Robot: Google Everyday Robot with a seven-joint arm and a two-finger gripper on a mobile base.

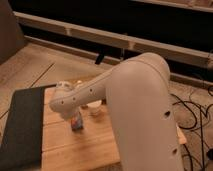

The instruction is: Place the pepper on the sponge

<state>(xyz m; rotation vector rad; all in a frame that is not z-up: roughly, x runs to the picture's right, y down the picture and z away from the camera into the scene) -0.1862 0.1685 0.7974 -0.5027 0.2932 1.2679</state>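
camera view: the pincer (75,116) hangs under the wrist of the white arm (135,110), right over the sponge (78,125) on the wooden counter (75,147). i cannot tell if it is open or closed. an orange-red sliver, the pepper (73,122), shows at the sponge's left edge, just below the pincer. a dark mat (20,125) lies left of the sponge, and a small white object (95,107) is just right of it.

One white arm (135,100), ending in one gripper (75,115) low over one wooden table (95,150). One grey-blue sponge (79,123) just below the gripper. One pepper (74,124), an orange-red fleck at the sponge. One dark grey mat (20,125). One small white object (95,107).
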